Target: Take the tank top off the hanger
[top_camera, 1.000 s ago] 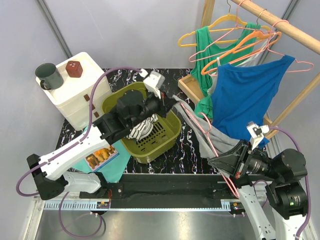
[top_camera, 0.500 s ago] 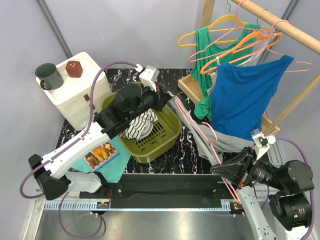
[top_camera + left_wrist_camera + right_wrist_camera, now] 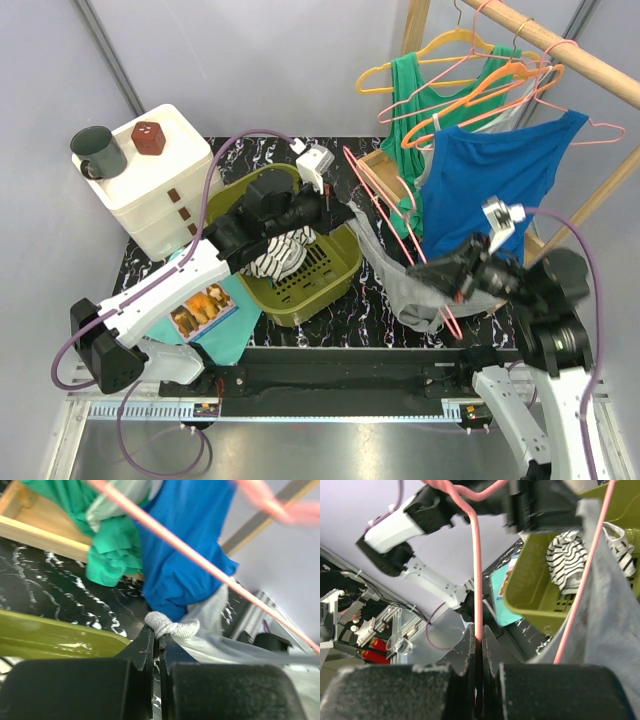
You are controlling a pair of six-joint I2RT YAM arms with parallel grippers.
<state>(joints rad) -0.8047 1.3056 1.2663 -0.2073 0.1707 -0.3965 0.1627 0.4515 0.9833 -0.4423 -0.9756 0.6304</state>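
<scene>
Two grippers are seen clamped: the right gripper is closed on a thin pink wire hanger, the left gripper on a strap of the limp grey fabric tank top. The top is hung slack between them, against the hanger wire, beside an olive-green plastic basket. Farther back, a blue tank top is hung from a wooden rail.

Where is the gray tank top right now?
In the top view, the gray tank top droops over the black table, right of middle, between the olive-green basket and the hanging blue tank top.
</scene>
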